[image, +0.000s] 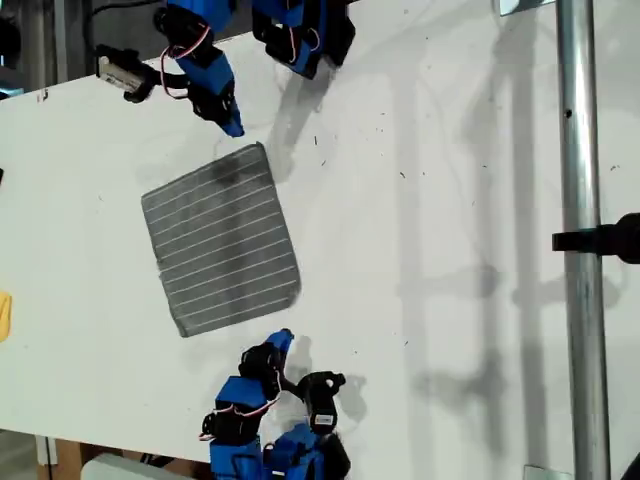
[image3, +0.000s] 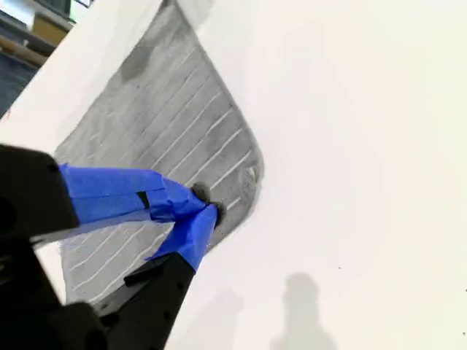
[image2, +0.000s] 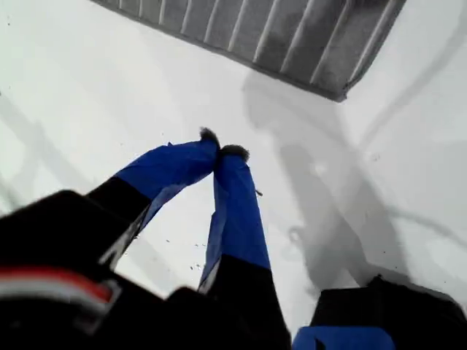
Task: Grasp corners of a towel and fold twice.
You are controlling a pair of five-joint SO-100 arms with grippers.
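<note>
Towel: the towel [image: 221,241] lies flat on the white surface [image: 430,200], grey with thin white stripes, spread out in a rough square, between my two arms.
First gripper: my first gripper [image2: 220,152] is clenched on nothing, tips touching, over bare surface just short of a towel corner [image2: 340,93].
Second gripper: my second gripper [image3: 206,205] is pinched together empty, poised over the towel's rounded corner [image3: 252,179].
Edge: a small yellow object [image: 4,316] sits at the exterior view's left.
</note>
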